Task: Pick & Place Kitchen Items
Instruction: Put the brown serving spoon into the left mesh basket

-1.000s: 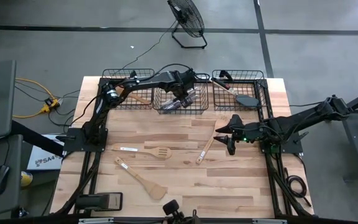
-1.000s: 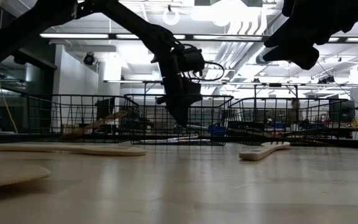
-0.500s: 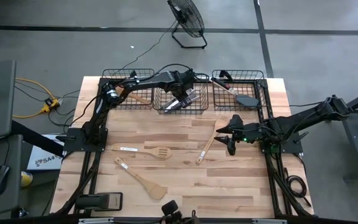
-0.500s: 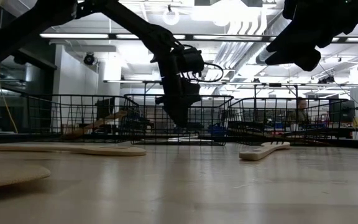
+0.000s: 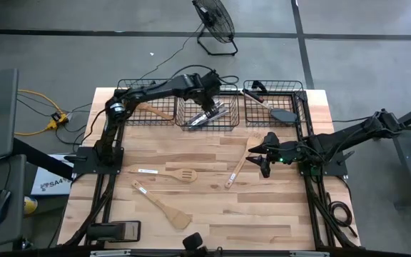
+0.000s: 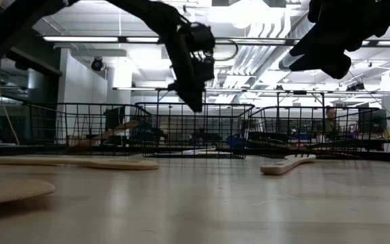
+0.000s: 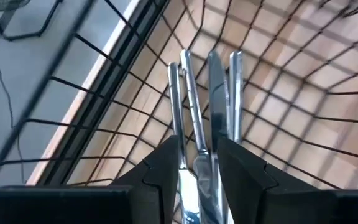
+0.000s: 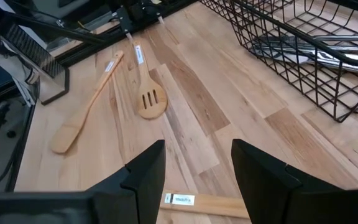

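Rising out of the middle wire basket (image 5: 207, 113), the left claw (image 5: 207, 93) is now hanging above the basket's rim, where a second ago it was reaching down inside; its fingers (image 7: 163, 168) are standing slightly apart and carrying nothing. Beneath it, several silver knives (image 7: 204, 118) are lying side by side on the basket floor.

On the right side, the right claw (image 5: 264, 153) is hovering over the tabletop (image 5: 212, 218) with its fingers (image 8: 145, 171) spread and empty, just beside a small wooden fork (image 5: 235, 172) lying on the boards.

Nearer the front, a slotted wooden spatula (image 5: 161, 172) and a flat wooden spatula (image 5: 163, 205) are resting apart from each other on the tabletop. A wooden utensil (image 5: 160, 112) is sitting in the left basket (image 5: 148, 103), while a black turner (image 5: 284, 113) is lying in the right basket (image 5: 273, 106). In the low view, a person (image 6: 328, 120) is showing far behind the baskets.
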